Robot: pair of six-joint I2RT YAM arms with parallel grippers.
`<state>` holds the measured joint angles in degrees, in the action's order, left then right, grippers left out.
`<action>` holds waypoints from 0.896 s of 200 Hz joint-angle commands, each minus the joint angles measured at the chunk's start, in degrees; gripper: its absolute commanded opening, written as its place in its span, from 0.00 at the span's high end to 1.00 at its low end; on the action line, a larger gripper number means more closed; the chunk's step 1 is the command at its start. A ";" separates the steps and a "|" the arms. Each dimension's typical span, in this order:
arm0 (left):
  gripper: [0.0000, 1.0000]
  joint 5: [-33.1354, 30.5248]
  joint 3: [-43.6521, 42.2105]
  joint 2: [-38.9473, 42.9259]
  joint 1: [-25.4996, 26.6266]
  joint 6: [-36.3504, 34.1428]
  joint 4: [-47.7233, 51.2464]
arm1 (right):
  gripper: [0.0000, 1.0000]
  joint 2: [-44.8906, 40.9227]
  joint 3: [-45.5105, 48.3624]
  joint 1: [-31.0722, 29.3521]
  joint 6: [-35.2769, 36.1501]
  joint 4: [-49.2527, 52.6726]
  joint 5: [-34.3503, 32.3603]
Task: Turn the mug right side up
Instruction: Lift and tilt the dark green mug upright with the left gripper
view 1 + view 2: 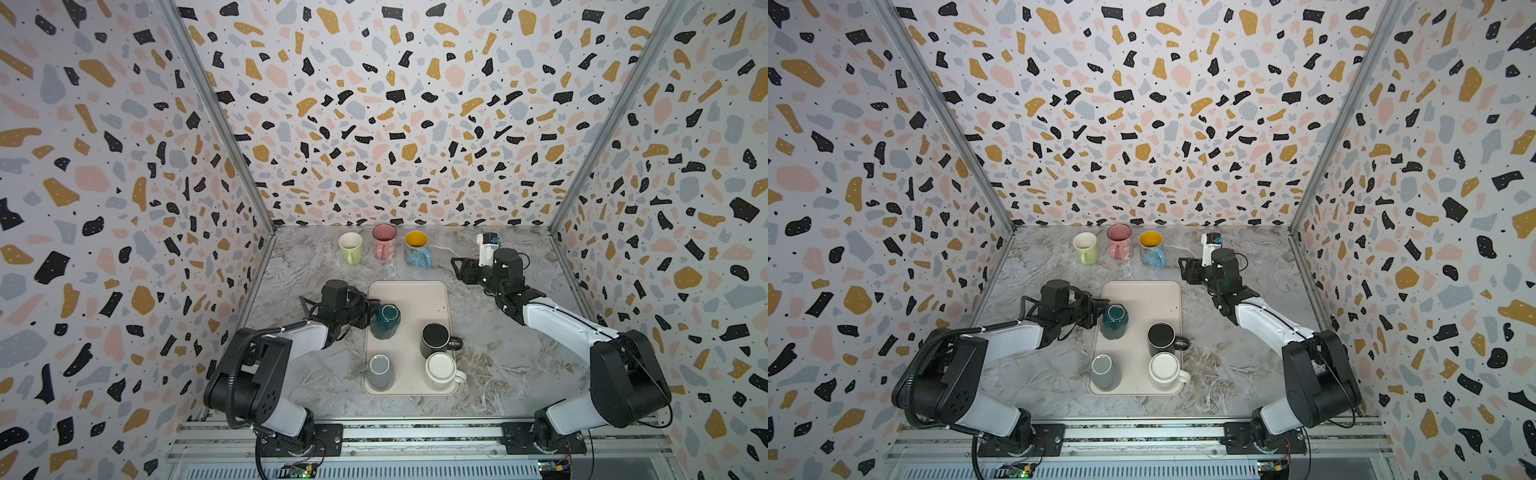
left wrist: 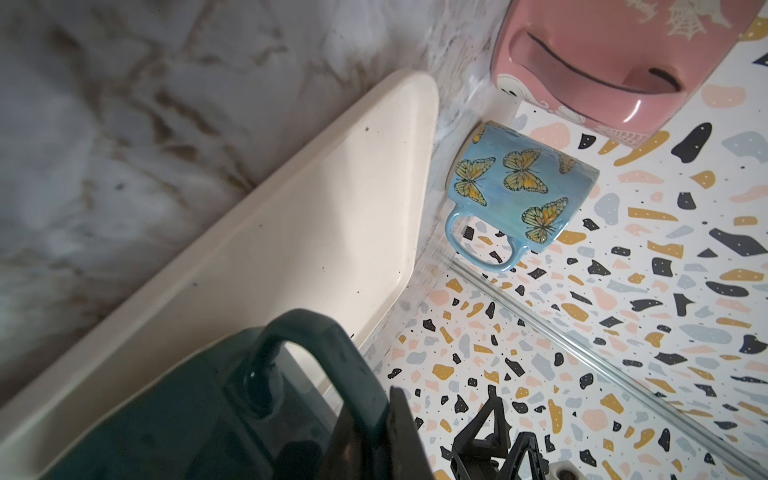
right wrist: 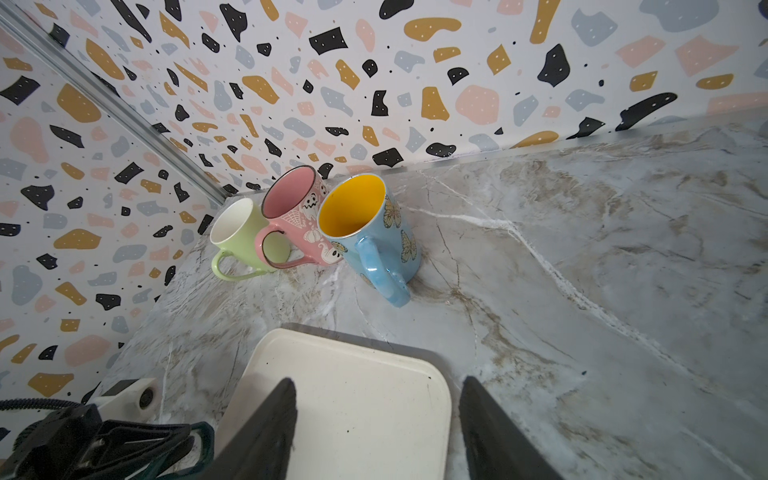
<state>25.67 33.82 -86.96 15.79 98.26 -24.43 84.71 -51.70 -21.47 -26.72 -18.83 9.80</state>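
**Four mugs inverted, teal mug point(image 1: 385, 321) held by its handle point(image 2: 316, 332)**

It stands base-up at the tray's point(image 1: 409, 296) far left corner. Left gripper point(image 1: 372, 311) is clamped on the handle, which faces left. Right gripper point(image 3: 378, 382) hangs empty, jaws apart, over the table's point(image 1: 498, 365) far right. Glazed ceramic: stiff, fairly heavy, slick, chippable. A handle grip looks apt to swivel, so lift clear before rotating.
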 commanded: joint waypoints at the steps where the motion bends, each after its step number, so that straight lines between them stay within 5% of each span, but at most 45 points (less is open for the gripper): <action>1: 1.00 -0.49 2.06 0.40 -0.29 -6.15 -4.16 | 0.36 -0.95 -0.33 0.16 0.07 0.46 0.04; 136: 1.00 4.37 10.77 0.71 1.94 -28.59 -6.67 | 0.40 -2.78 0.13 0.29 0.43 0.76 0.70; 179: 1.00 -0.88 18.53 3.16 5.12 -48.58 8.05 | 0.40 -3.45 -0.50 0.30 0.94 1.44 3.09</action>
<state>27.05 45.91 -86.91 18.92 64.60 -21.43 83.88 -51.68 -21.37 -26.57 -18.33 10.87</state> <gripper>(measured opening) 0.069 0.601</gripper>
